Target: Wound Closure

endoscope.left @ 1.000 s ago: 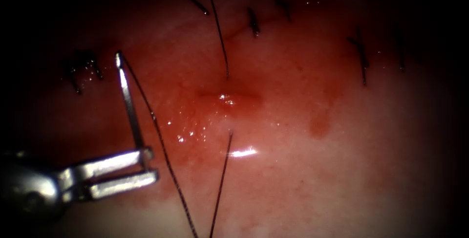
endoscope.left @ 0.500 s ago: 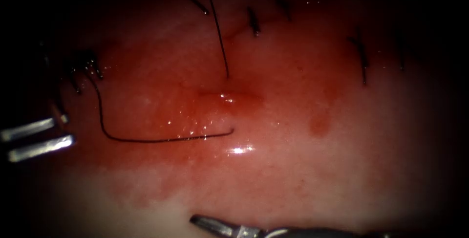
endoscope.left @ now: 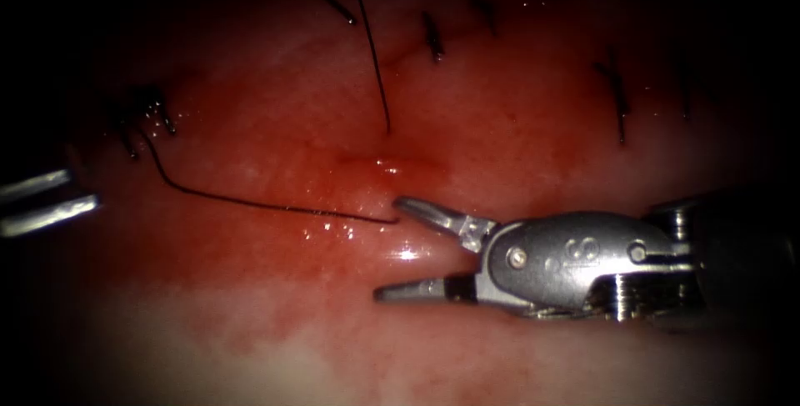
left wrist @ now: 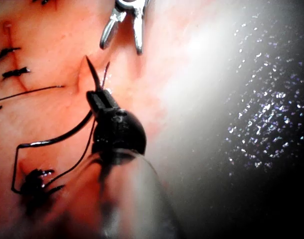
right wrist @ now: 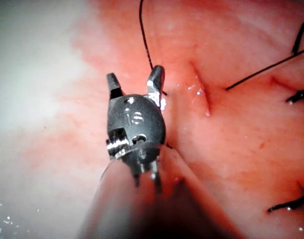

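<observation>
The right tool (endoscope.left: pixel 390 248), jaws spread wide and empty, hovers over wet, red-stained tissue (endoscope.left: pixel 533 106). Thread (endoscope.left: pixel 267 203) ends just beside its upper jaw. The left tool's (endoscope.left: pixel 90 189) jaws are narrowly parted, holding the needle (left wrist: pixel 93 73).

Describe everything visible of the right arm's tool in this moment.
The right arm's tool is a shiny metal needle driver with a rounded wrist housing and a dark shaft entering from the endoscope view's right, lying low over the tissue. Its two slim jaws are spread open, pointing left, with nothing between them. The upper jaw's tip sits right at the end of the thread, just below the cut; whether it touches the thread cannot be told.
</observation>
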